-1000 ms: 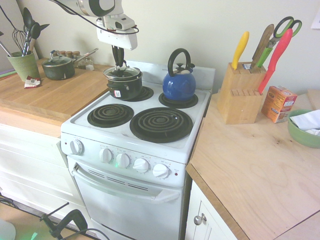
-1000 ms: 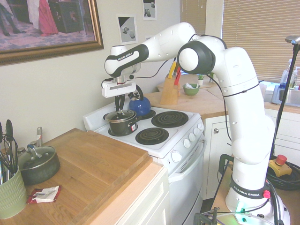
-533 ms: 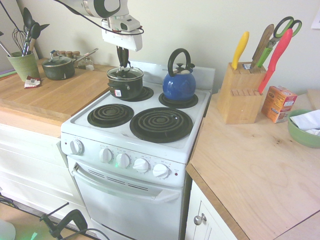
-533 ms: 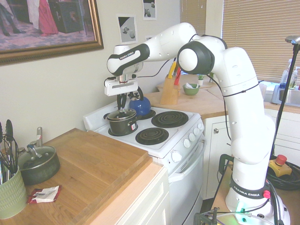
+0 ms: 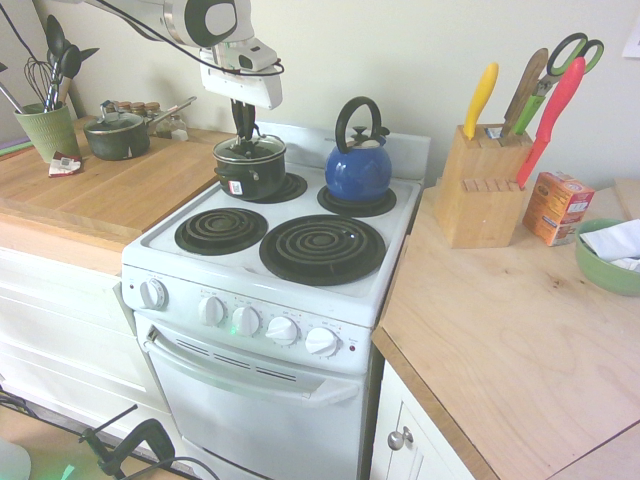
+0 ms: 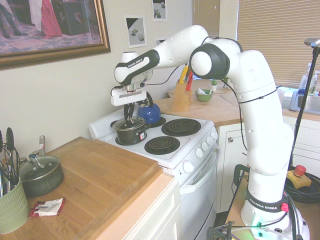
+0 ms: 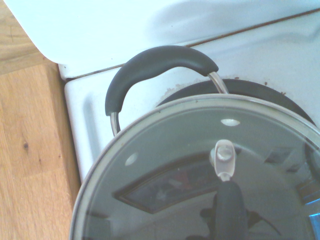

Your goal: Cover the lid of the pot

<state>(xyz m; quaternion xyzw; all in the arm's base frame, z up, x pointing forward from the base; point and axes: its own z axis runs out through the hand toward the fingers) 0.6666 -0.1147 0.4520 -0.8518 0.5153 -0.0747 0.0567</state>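
Observation:
The small black pot (image 5: 252, 178) with a white-and-red label stands on the stove's back left burner, also seen in the second exterior view (image 6: 131, 135). The clear glass lid (image 5: 250, 150) lies level on its rim. My gripper (image 5: 245, 135) points straight down over the lid's middle, shut on the small dark knob. From the other side the gripper (image 6: 129, 117) meets the lid (image 6: 129, 123) at its centre. The wrist view looks down through the lid (image 7: 165, 165), with one black pot handle (image 7: 155, 60) beyond its rim.
A blue kettle (image 5: 357, 170) stands on the back right burner, close beside the pot. The two front burners (image 5: 221, 230) are bare. A dark green-grey lidded pot (image 5: 117, 135) and a utensil cup (image 5: 47, 130) stand on the left counter. A knife block (image 5: 480, 185) is on the right counter.
The lid has come down a little and settled on the pot's rim. My wrist has shifted slightly towards the kettle while the fingers stayed shut.

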